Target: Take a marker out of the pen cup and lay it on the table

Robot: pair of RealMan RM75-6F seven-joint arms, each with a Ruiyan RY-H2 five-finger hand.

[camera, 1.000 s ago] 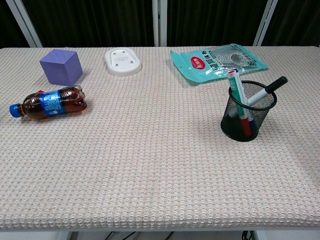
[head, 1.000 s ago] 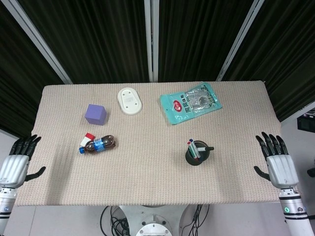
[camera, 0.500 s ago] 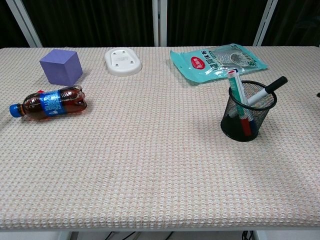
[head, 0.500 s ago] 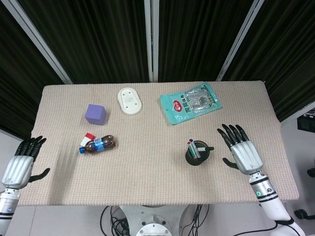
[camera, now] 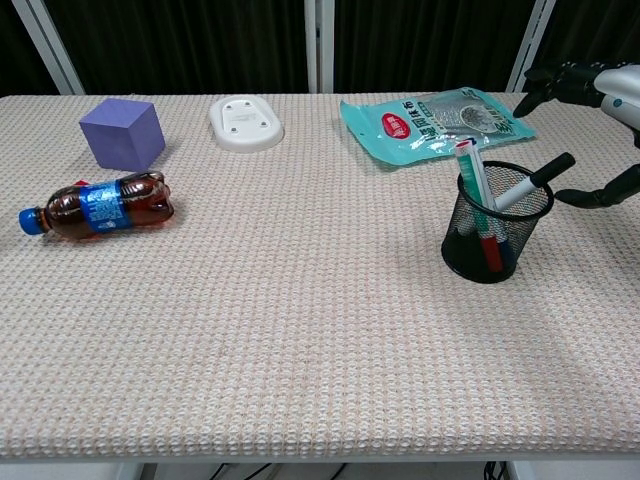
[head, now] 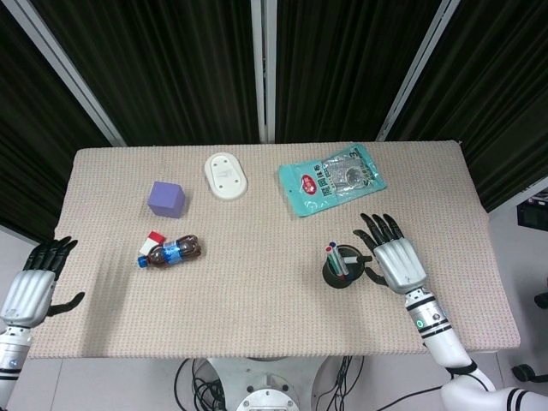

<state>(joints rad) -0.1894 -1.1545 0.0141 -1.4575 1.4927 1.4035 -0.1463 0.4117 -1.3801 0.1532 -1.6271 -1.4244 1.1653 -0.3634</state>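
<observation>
Beige woven table cover (camera: pixel 300 380) fills the near field, bare texture across the front edge.

Black mesh pen cup (camera: pixel 495 222) stands upright right of centre, well back from the front edge. Markers in it: a black-capped marker (camera: pixel 535 180) leaning out over the rim toward the right, a green-and-white one (camera: pixel 474 180) leaning left, plus a blue-ended one beside it. Exact count is hard to call through the mesh.

Right hand (head: pixel 394 259) sits just right of the cup, palm down, fingers spread, holding nothing. In the chest view only its fingers, thumb and part of the palm show at the right frame edge; the thumb tip is near the black marker's cap, apart from it as far as I can tell.

Left hand (head: pixel 32 284) hangs off the table's left edge, fingers apart, nothing in it, well away from everything.

Cola bottle (camera: pixel 98 206) lies on its side at left, blue cap pointing left. In the head view a small red-and-white item (head: pixel 153 240) lies just beside it; can't tell what it is.

Further back: purple cube (camera: pixel 122 133), white oval plate-like object (camera: pixel 245 122), teal snack pouch (camera: pixel 435 120) directly behind the cup, not touching it. Dark curtains behind the table.
</observation>
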